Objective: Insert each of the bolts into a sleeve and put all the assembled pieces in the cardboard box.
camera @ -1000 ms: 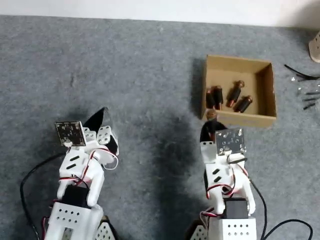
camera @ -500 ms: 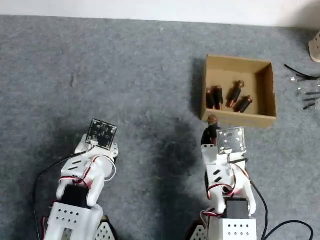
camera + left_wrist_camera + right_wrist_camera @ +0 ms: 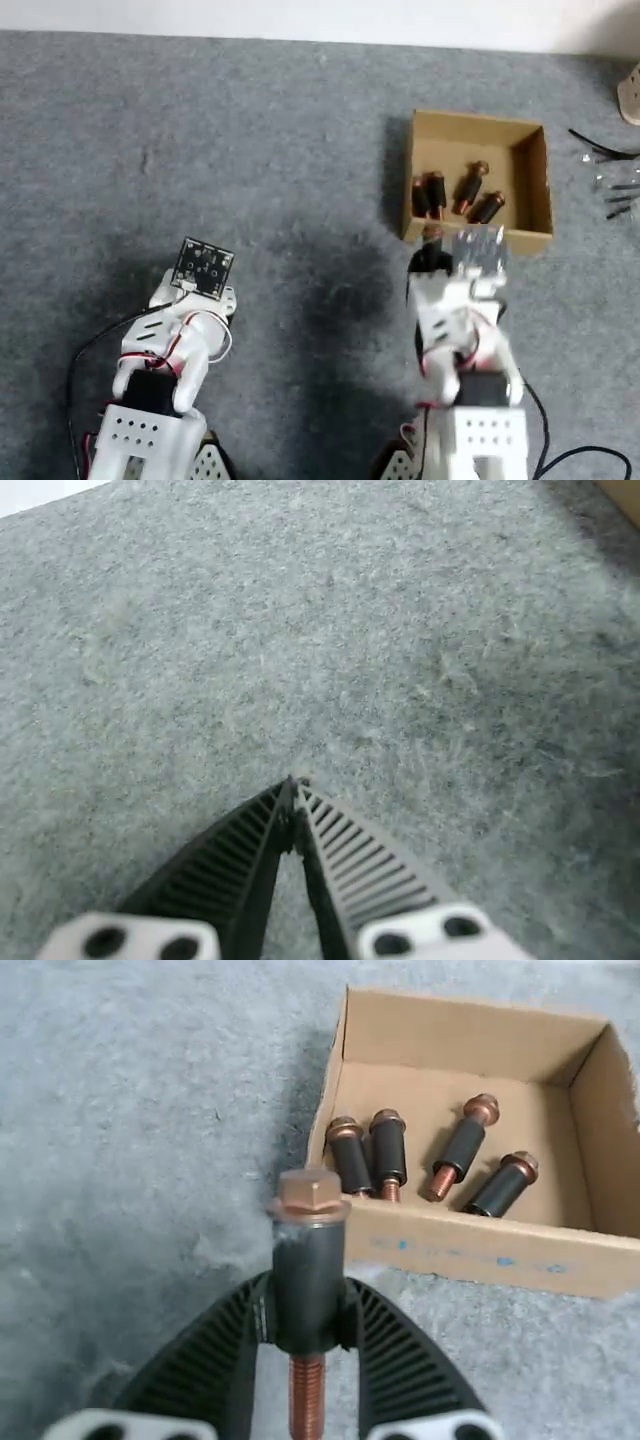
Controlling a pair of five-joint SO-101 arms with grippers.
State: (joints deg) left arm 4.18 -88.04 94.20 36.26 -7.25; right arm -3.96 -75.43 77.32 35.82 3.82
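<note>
Firmly, right pincer (image 3: 306, 1305) clamping sleeved bolt (image 3: 309, 1230), left pincer (image 3: 293, 786) closed

The sleeved bolt (image 3: 308, 1270) has its threaded tip cut off at the right wrist view's edge, as is one wall of the cardboard box (image 3: 470, 1248).

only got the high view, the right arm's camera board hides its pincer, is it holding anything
Observer: Yes. The right pincer is shut on a black sleeve with a copper bolt through it.
Operator: bolt fully in
Observer: Its hex head sits against the sleeve's rim and the threaded end sticks out the other side.
Operator: left pincer
Observer: The left pincer is shut on nothing, over bare grey felt.
</note>
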